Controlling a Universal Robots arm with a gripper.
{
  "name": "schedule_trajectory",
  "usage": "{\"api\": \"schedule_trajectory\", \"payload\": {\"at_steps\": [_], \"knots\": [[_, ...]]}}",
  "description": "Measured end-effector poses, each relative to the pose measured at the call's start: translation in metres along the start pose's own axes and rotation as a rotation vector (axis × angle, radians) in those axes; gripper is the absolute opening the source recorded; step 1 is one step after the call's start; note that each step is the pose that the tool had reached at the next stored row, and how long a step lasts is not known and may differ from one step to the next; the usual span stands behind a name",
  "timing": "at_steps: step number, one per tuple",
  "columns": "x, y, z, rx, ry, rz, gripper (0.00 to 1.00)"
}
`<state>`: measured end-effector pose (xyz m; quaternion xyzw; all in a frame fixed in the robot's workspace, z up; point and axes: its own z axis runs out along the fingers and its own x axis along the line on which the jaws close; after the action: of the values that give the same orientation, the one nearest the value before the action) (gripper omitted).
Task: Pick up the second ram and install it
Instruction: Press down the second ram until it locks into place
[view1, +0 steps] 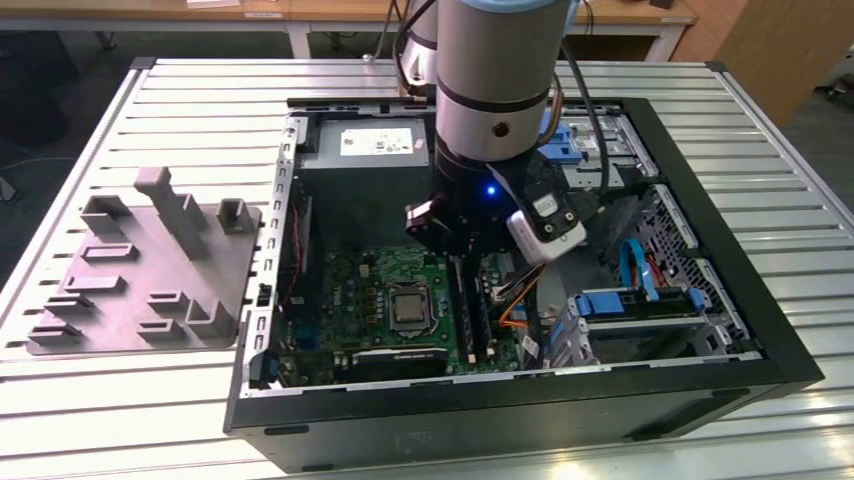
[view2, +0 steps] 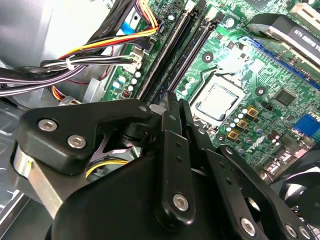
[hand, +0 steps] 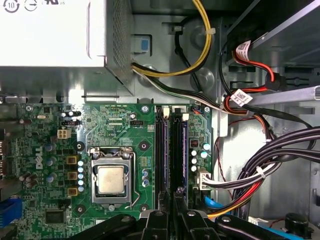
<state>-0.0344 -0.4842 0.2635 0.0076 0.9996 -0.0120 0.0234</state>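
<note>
The black pincer (view2: 174, 105) hovered empty over the thin dark memory stick (hand: 175, 197), its long axis parallel with the long black slots (hand: 161, 150) just beneath.

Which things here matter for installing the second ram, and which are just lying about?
For the job:
gripper
second ram
motherboard

Just about:
grey fixture plate
processor
yellow cables
blue drive caddy

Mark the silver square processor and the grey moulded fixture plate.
Silver square processor (hand: 110, 180), first wrist view: centre of its lid.
Grey moulded fixture plate (view1: 220, 265), exterior view: its flat base.
</note>
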Motion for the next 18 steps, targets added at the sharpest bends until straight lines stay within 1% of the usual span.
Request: {"api": "schedule_trajectory", "payload": {"at_steps": [10, 11, 12, 18], "knots": [[-0.0001, -0.0001, -0.0019, 0.0000, 0.0000, 0.000, 0.18], [-0.0001, -0.0001, -0.0021, 0.0000, 0.0000, 0.000, 0.17], [-0.0001, -0.0001, -0.0023, 0.0000, 0.0000, 0.000, 0.11], [-0.0002, -0.0001, -0.0035, 0.0000, 0.0000, 0.000, 0.10]]}}
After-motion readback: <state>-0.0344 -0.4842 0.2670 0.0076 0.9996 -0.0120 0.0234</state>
